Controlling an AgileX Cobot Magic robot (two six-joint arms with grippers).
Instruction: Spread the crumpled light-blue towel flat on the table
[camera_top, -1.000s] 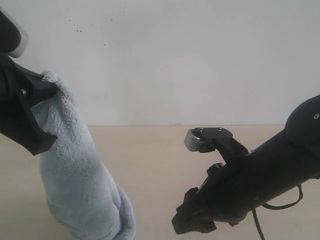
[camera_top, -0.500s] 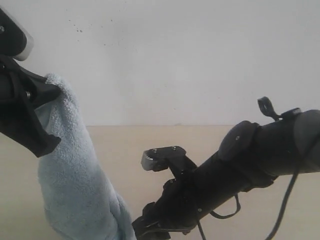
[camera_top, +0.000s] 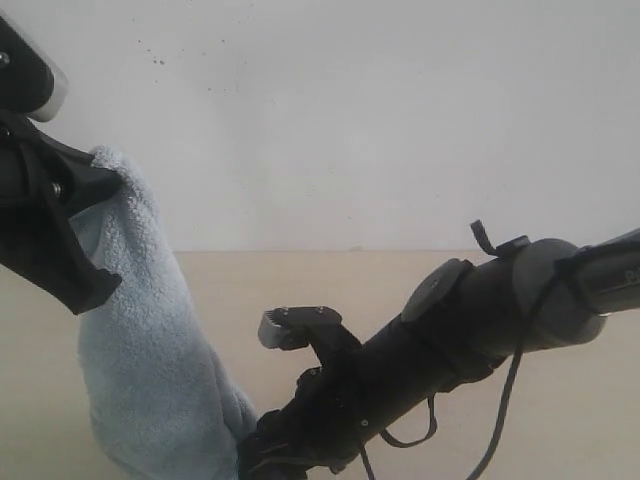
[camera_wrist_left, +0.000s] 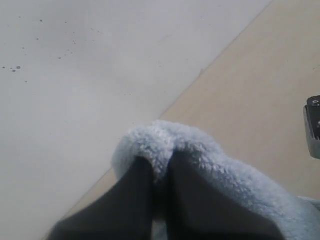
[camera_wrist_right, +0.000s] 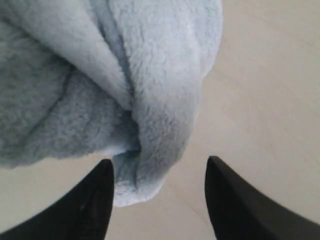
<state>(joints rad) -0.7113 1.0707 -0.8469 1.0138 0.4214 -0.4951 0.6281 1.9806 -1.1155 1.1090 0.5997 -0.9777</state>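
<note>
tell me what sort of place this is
Probably a robot test bench: a plain light beige table against a bare white wall, the black left gripper pinching a pale grey-blue fluffy towel, the black right gripper open at its lower end.

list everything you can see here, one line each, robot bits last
towel: 1, pale grey-blue, hanging from the left gripper at the left of the exterior view, lower end down at table level
table: 1, light beige, under everything
wall: 1, white with a few dark specks, behind the table
cable: at least 1, black, looping off the right arm
left gripper: 1, black, raised, shut on the towel's top edge
right gripper: 1, black, low, open with a finger on each side of the towel's lower end
</note>
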